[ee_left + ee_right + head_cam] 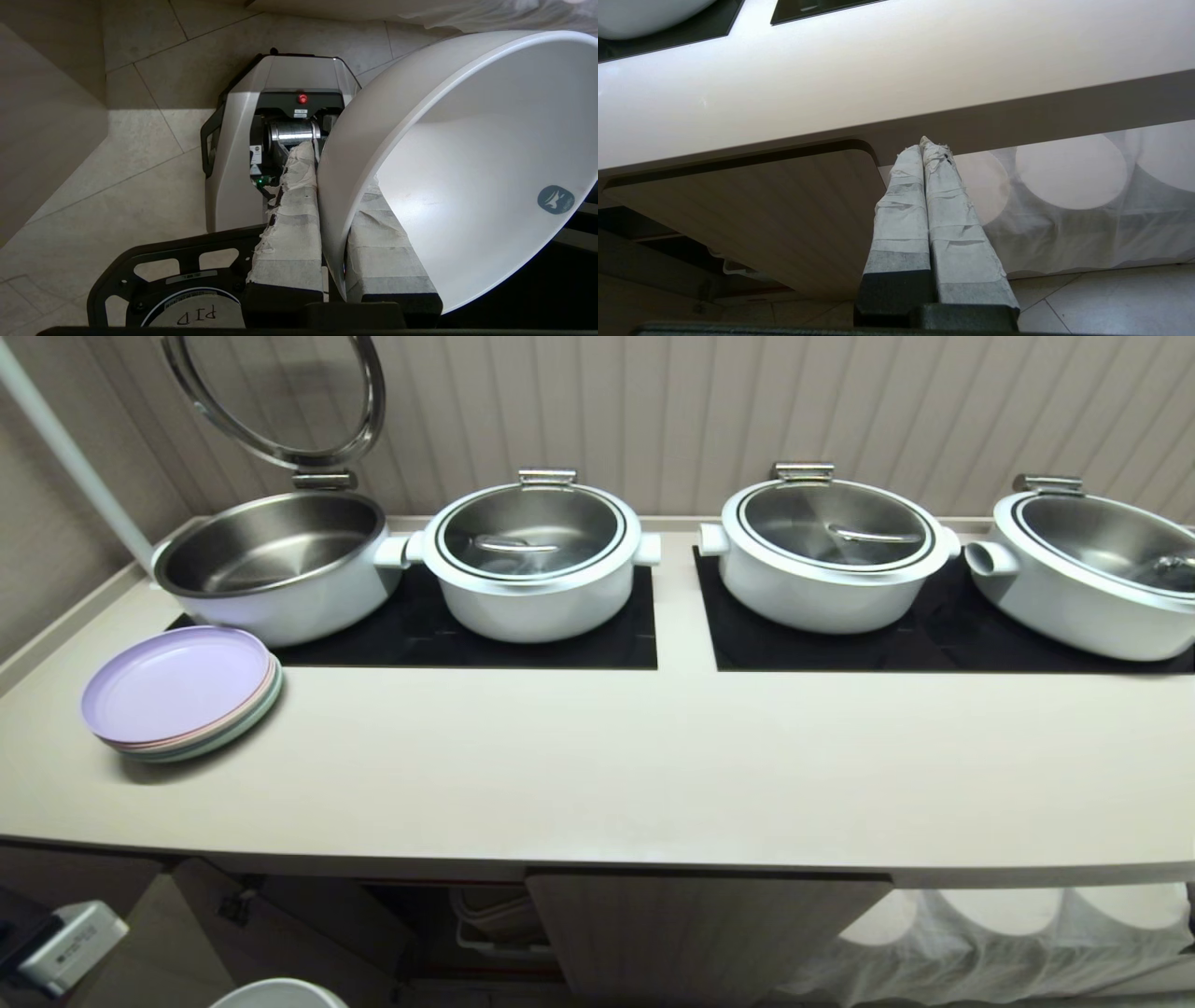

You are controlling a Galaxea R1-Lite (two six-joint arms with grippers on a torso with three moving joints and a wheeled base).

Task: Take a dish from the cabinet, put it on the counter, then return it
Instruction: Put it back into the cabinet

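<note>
In the left wrist view my left gripper (329,177) is shut on the wall of the dish (467,154), a plain white bowl, with one taped finger (294,219) outside it and the other inside. It hangs tilted over the tiled floor and my own base. The white rim at the bottom edge of the head view looks like the same dish (278,993), below the counter (597,775). The cabinet (700,924) shows one shut fluted door and a dark open bay to its left. My right gripper (924,144) is shut and empty, parked below the counter's edge (878,84) beside the cabinet door (761,210).
Several big white pots (532,560) stand on two black mats (467,635) at the back of the counter; the leftmost has its lid raised. A stack of pastel plates (182,695) lies at the left. A white cloth (1008,933) hangs under the counter at the right.
</note>
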